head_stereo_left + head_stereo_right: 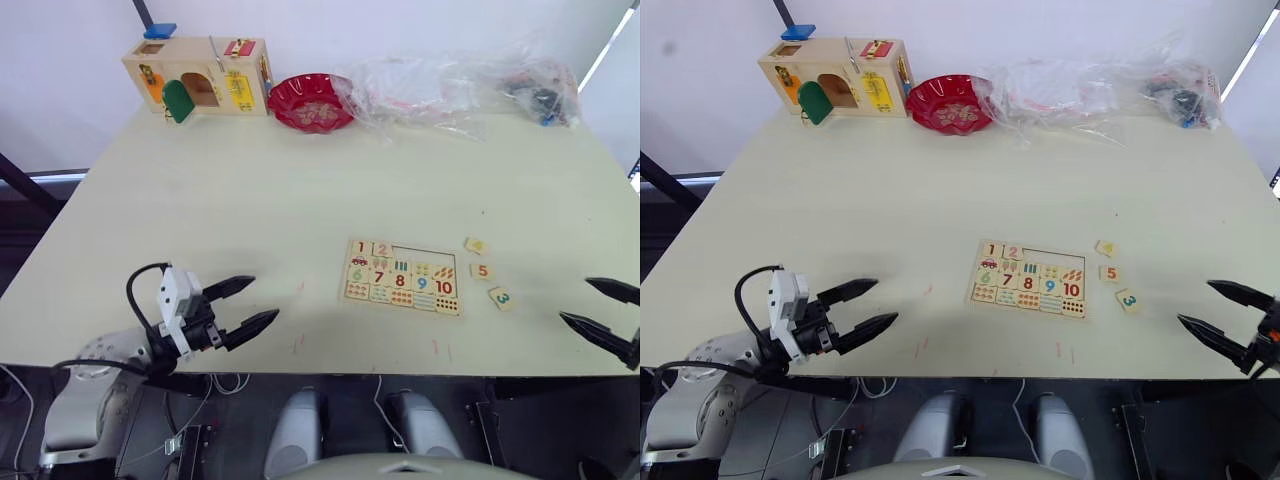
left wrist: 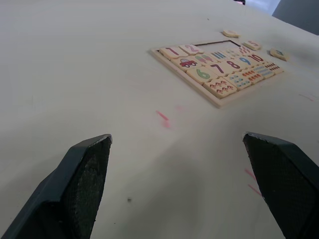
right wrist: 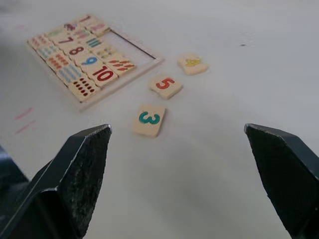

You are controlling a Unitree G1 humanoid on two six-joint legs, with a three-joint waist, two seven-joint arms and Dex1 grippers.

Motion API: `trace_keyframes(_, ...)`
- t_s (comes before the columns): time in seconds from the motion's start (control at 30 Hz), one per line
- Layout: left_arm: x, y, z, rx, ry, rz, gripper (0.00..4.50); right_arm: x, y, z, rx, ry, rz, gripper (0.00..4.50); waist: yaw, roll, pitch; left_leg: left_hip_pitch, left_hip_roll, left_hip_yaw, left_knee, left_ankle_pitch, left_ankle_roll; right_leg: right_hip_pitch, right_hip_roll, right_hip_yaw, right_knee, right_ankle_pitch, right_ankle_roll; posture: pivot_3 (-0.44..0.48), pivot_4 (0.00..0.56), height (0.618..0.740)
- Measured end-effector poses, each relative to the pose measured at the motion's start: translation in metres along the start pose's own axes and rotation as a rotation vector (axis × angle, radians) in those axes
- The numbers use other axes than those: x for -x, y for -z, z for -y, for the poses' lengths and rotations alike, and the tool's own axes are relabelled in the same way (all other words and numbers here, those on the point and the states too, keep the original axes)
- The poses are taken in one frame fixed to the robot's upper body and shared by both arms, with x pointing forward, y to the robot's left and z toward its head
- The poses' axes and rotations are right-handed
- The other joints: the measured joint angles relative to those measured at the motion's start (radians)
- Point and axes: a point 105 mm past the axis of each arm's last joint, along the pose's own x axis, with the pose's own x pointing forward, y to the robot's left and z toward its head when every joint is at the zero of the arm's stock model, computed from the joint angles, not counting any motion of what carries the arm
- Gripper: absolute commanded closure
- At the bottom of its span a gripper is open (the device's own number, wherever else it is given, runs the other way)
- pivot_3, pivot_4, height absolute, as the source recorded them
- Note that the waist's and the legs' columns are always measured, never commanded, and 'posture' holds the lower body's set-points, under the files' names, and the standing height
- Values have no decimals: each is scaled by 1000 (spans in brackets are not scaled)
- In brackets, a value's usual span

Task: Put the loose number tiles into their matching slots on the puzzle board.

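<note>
The puzzle board (image 1: 403,298) lies flat near the table's front, right of centre. Its top row holds the red 1 (image 1: 361,247) and pink 2 (image 1: 382,249); the remaining slots (image 1: 428,254) in that row are bare wood. Three loose number tiles rest on the table just right of the board: yellow 4 (image 1: 476,245), orange 5 (image 1: 481,271) and teal 3 (image 1: 501,298). My left gripper (image 1: 241,307) hovers open at the front left, well left of the board. My right gripper (image 1: 598,304) is open at the front right, just right of the loose tiles, empty.
At the table's back stand a wooden latch box (image 1: 198,76) with coloured doors, a red bowl (image 1: 311,102) and crumpled clear plastic bags (image 1: 455,88). Small red marks (image 1: 300,343) dot the table near the front edge (image 1: 400,374).
</note>
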Motion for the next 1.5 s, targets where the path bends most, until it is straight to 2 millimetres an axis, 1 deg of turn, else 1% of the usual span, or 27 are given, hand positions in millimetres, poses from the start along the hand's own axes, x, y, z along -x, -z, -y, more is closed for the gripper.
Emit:
trace_keyframes(0.07,-3,-6,3,-12,43,30,47,-14,-6,2,13,-24,1,0,-1,0,0,0,-1,0,0,0,0,0,0,0,0,2,-3,0,150,740)
trace_keyframes(0.13,-6,-12,7,-38,92,47,47,-25,-10,1,19,-53,-15,0,0,0,0,-1,-2,0,0,0,0,-1,1,0,0,2,-4,0,150,740)
trace_keyframes(0.2,-5,-16,14,-52,209,17,47,-37,-13,0,78,-109,-85,0,0,0,1,-1,-2,1,0,0,0,-2,1,0,0,2,-4,0,150,740)
trace_keyframes(0.23,-6,-19,16,-60,238,18,47,-39,-14,0,95,-124,-99,0,0,0,1,-1,-2,1,0,0,0,-2,1,0,0,2,-4,0,150,740)
trace_keyframes(0.27,-5,-28,19,-84,309,31,47,-43,-21,-1,139,-171,-114,0,2,0,1,-1,-2,1,0,0,0,-2,1,0,0,2,-3,0,150,740)
trace_keyframes(0.3,-3,-34,22,-94,353,40,47,-45,-26,-2,170,-199,-117,0,2,0,1,-1,-2,1,0,0,0,-2,1,0,0,2,-3,0,150,740)
trace_keyframes(0.4,-3,-37,22,-81,391,57,47,-47,-32,-2,182,-249,-99,0,2,0,1,-1,-2,2,0,-1,1,-1,1,0,-1,2,-3,0,150,740)
trace_keyframes(0.5,-11,-41,20,-126,410,82,47,-48,-33,-6,218,-403,-131,0,2,0,1,-1,-3,2,0,0,1,-1,1,1,-1,2,-3,0,150,740)
trace_keyframes(0.6,-12,-42,20,-127,426,80,47,-50,-31,-6,269,-504,-165,0,-2,0,1,-1,-2,2,0,0,1,-1,2,0,0,2,-3,0,150,740)
trace_keyframes(0.7,-11,-41,22,-118,453,69,47,-55,-21,-4,297,-537,-201,0,-9,0,1,-1,-2,2,0,0,1,-1,2,0,0,2,-3,0,150,740)
trace_keyframes(0.77,-9,-40,25,-102,482,62,47,-61,-15,-5,317,-572,-219,0,-15,-1,2,-1,-2,2,0,0,1,-1,2,0,0,2,-3,0,150,740)
trace_keyframes(0.83,-6,-43,25,-110,505,46,47,-69,-13,-5,350,-616,-237,0,-21,0,2,0,-2,2,0,0,1,-1,2,1,0,2,-3,0,150,740)
trace_keyframes(0.9,-4,-45,25,-112,505,54,47,-72,-13,-4,357,-624,-242,0,-21,0,2,-1,-2,2,0,0,1,-1,2,1,0,2,-3,0,150,740)
trace_keyframes(1.07,-2,-40,23,-92,467,57,47,-78,-10,0,296,-581,-233,0,-20,0,2,-1,-2,2,0,0,1,-1,1,1,0,2,-3,0,150,740)
trace_keyframes(1.13,-1,-39,23,-86,446,61,47,-76,-9,1,209,-493,-208,0,-14,-1,2,-2,-2,1,0,0,1,-1,1,0,0,2,-3,0,150,740)
trace_keyframes(1.2,1,-38,22,-82,427,59,47,-71,-4,-6,107,-401,-193,0,-9,-1,2,-2,-2,0,0,0,1,-2,0,-1,0,2,-3,0,150,740)
trace_keyframes(1.23,2,-37,21,-81,422,59,47,-71,-3,-8,87,-388,-191,0,-10,-1,2,-1,-2,1,0,0,1,-1,0,-1,0,2,-3,0,150,740)
trace_keyframes(1.33,2,-38,22,-88,415,65,47,-73,-7,-17,-27,-250,-123,0,-15,-1,2,-1,-2,1,0,0,1,-2,0,1,1,2,-3,0,150,740)
trace_keyframes(1.4,2,-39,22,-90,411,69,47,-75,-7,-26,-79,-186,-105,0,-17,-1,2,-1,-2,1,0,0,1,-1,1,1,1,2,-3,0,150,740)
trace_keyframes(1.5,2,-40,22,-94,412,74,47,-77,-5,-30,-104,-57,-88,0,-18,-2,2,-1,-2,1,-1,-1,1,-2,1,1,0,2,-3,0,150,740)
